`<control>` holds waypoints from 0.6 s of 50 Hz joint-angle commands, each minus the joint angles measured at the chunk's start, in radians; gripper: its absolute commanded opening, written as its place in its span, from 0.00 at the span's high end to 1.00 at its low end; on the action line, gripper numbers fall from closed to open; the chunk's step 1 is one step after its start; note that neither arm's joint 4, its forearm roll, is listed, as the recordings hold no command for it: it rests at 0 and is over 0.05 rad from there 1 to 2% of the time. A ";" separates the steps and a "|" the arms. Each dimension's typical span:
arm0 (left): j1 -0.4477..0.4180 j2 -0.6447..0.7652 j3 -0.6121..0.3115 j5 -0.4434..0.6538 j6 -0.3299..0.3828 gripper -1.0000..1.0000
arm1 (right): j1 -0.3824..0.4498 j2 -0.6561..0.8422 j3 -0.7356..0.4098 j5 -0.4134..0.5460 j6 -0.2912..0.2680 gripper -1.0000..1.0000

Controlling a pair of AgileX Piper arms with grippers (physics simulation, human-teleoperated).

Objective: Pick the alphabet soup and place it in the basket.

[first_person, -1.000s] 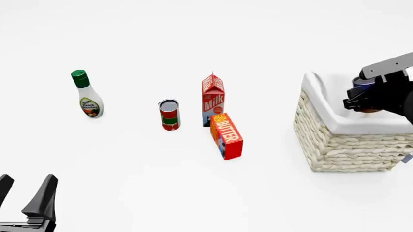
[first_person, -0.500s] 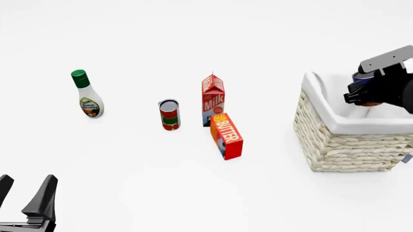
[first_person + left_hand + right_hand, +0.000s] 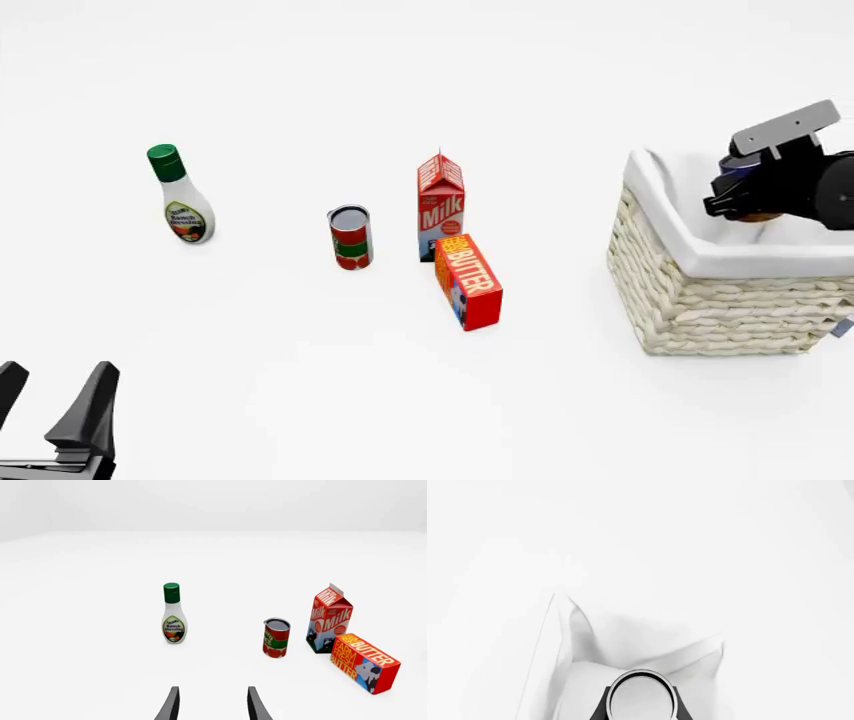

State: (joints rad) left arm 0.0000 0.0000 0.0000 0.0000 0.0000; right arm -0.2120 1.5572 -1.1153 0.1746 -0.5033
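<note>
Right gripper [image 3: 750, 192] holds alphabet soup [image 3: 742, 168] over basket [image 3: 694, 290].

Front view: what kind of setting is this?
Likely a simulated tabletop pick-and-place scene: featureless white table, rendered groceries such as a milk carton and butter box, plus a wicker basket.

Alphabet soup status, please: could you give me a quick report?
Right tool shut on alphabet soup, held over basket. Left tool open, idle near table edge. Nothing in the way below the can.

White table [image 3: 400, 400], scattered groceries, basket [image 3: 694, 300]
</note>
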 commanded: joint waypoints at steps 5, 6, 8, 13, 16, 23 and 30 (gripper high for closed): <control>0.000 0.000 0.000 0.000 0.000 0.00 | 0.004 0.039 -0.009 -0.024 0.021 1.00; 0.000 0.000 0.000 0.000 0.000 0.00 | 0.005 0.041 -0.010 -0.025 0.024 1.00; 0.000 0.000 0.000 0.000 0.000 0.00 | 0.003 0.049 -0.006 -0.032 0.020 1.00; 0.000 0.000 0.000 0.000 0.000 0.00 | 0.003 0.059 -0.009 -0.035 0.023 1.00; 0.000 0.000 0.000 0.000 0.000 0.00 | 0.000 0.063 -0.005 -0.039 0.021 1.00; 0.000 0.000 0.000 0.000 0.000 0.00 | -0.001 0.071 -0.006 -0.040 0.024 1.00; 0.000 0.000 0.000 0.000 0.000 0.00 | -0.004 0.082 -0.004 -0.048 0.022 1.00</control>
State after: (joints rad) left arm 0.0000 0.0000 0.0000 0.0000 0.0000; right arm -0.2131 1.6290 -1.1137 0.1387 -0.5032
